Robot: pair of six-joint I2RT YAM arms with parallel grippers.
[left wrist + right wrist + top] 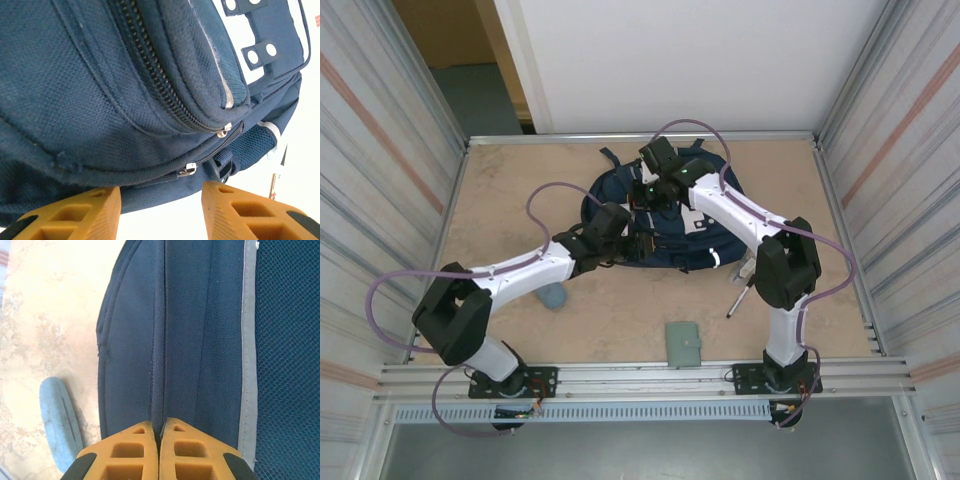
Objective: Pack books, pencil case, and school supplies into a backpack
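Peeking through the left wrist: backpack point(75, 75) close up, navy cloth all across. Left gripper point(160, 210) about half open, holding nothing, the cloth just past the tips. Zip pull point(187, 170) at 1 o'clock from the fingers, another a bit further up. Probably soft and floppy and a bit heavy, so best grabbed by a zip pull or a thick seam, not the flat cloth. Hard to tell which pocket each zip opens.

Peeking through the right wrist: right gripper point(159, 432) squeezed tight shut, a seam of the backpack running straight into the tips. Cannot tell whether any cloth is pinched there. Pencil case point(59, 425) at 9 o'clock, just above the bottom edge.

Looking down from the top: backpack lying on the table point(510, 190), toward 12 o'clock. Pencil case at its 8 o'clock, half tucked under the left arm. Grey-green booklet point(683, 343) at 6, black marker point(740, 298) at 4. Small pale thing beside the marker too tiny to name.
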